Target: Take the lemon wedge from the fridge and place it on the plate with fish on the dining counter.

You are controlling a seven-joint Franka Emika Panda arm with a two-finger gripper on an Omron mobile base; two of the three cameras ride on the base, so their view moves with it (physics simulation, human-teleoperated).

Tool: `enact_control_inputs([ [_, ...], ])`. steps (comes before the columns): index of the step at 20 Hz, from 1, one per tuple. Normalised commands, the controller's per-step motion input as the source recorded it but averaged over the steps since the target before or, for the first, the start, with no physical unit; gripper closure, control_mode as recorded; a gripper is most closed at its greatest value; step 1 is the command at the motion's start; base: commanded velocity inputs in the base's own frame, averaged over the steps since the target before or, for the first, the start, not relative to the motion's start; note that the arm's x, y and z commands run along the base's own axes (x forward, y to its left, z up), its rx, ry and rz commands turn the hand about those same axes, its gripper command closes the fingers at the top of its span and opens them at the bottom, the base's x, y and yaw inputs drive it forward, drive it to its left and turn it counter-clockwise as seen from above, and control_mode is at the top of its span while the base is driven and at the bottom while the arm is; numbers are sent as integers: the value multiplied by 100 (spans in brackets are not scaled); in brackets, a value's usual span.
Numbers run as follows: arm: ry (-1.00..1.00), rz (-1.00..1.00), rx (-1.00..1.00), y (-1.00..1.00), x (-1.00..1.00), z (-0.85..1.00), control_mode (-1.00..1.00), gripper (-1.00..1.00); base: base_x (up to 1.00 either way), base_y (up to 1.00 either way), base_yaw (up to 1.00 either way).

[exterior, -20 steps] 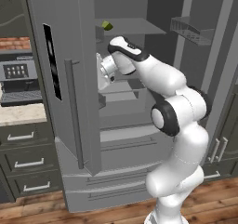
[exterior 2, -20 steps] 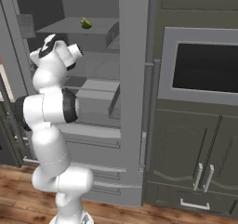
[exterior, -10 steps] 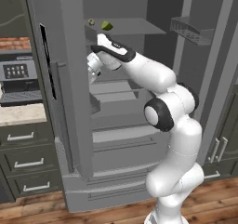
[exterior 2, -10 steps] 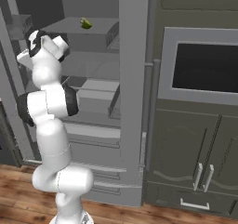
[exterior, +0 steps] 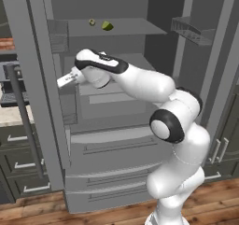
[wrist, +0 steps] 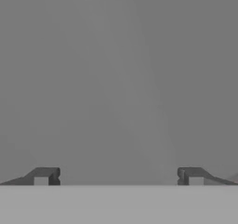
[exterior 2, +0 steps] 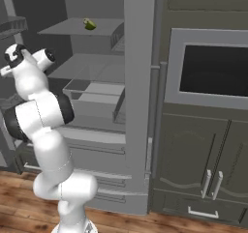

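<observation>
You are looking at a home kitchen, rendered rather than filmed. What shows it is the tall grey steel fridge [exterior: 116,126] standing open in front of you, with shelves inside and pull-out drawers below. To its right sits a dark built-in oven window [exterior 2: 213,77] set into dark panelled cabinets [exterior 2: 203,179] with bar handles. On the left you have a beige countertop [exterior: 14,119] over drawers, and a wooden plank floor [exterior 2: 145,222] runs underneath.

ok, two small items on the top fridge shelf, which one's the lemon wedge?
The yellow-green lemon wedge, right of the smaller round brownish item in the left base view.
</observation>
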Motion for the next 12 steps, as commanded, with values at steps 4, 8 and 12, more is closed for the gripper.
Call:
enact_control_inputs([
  [4,-1,-12,1,-24,-12,19,-100,-100,0,0,0],
  [8,-4,-37,5,-79,-86,90,-100,-100,0,0,0],
  [12,0,-43,2,-94,-95,100,-100,-100,0,0,0],
])
